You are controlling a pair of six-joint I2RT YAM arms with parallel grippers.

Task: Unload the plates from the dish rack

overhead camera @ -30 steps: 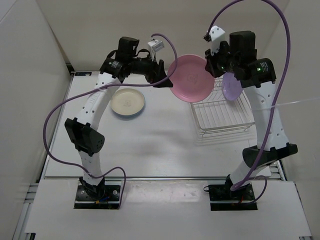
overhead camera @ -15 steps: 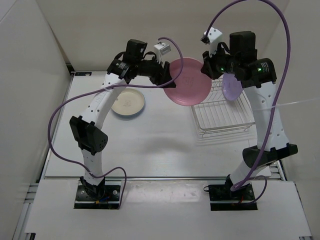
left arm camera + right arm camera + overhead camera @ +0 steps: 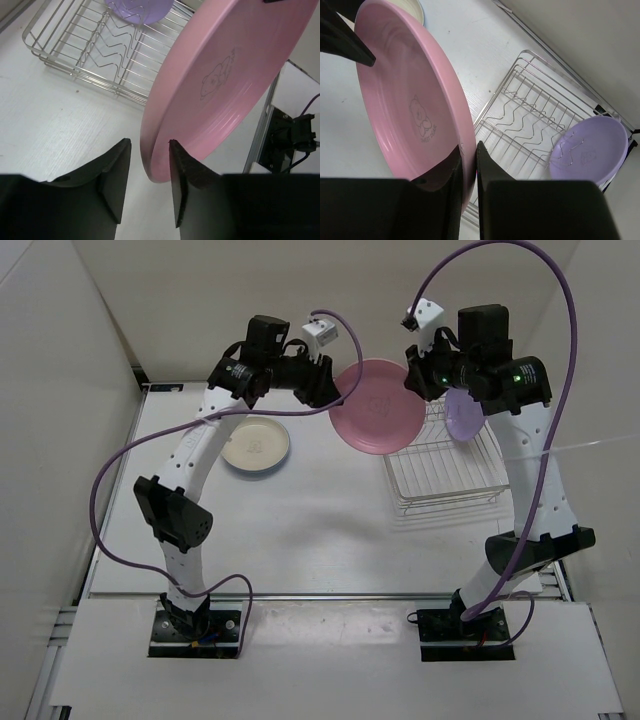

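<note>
Right end effector (image 3: 468,159) clamped on the pink plate (image 3: 410,115), held aloft beside the dish rack (image 3: 525,120) near the counter's far edge; left end effector (image 3: 147,165), fingers apart astride the opposite rim, should close fully before the right releases.

pink plate (image 3: 378,406): pink; a bear outline is printed at centre
purple plate (image 3: 463,412): pale lilac; a small motif is printed
cream plate (image 3: 256,445): cream-white
dish rack (image 3: 440,475): silver

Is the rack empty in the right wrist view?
No, a purple plate sits inside the rack, at its right end in that view.
</note>
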